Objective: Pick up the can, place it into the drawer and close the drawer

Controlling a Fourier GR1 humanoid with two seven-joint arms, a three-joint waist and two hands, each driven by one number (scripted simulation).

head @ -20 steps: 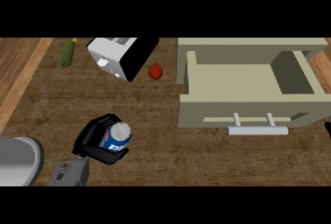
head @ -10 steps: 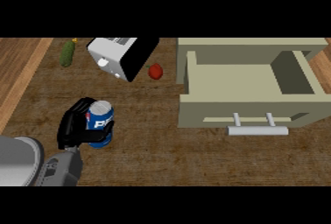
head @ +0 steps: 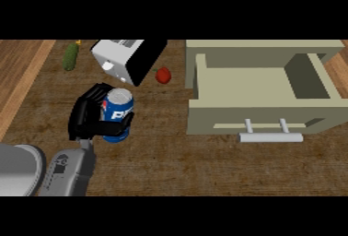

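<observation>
Currently, the black left hand [head: 85, 117] is seen curled round the blue, white-lettered metal can [head: 117, 113], the thumb and fingers being wrapped about the can's lower half while its silver top is left showing. The can is thus held in that hand, at the view's left, just in front of the white-and-black toaster [head: 125, 57] and well apart from the beige open drawer [head: 258, 115] at the right. The right hand is not shown. On either side of the toaster, a small red fruit-like item [head: 163, 75] and a green cucumber [head: 70, 56] are seen lying on the brown wooden counter [head: 204, 166]. The picking-up is judged to be done, since the can is enclosed by the hand; the carry across to the drawer, the placing inside it and the pushing shut by its pale bar handle [head: 270, 137] are all judged to be left. Compared with half a second ago, hand and can are found shifted up the view and a little rightward, nearer the toaster, while the drawer and the other things are unchanged.
</observation>
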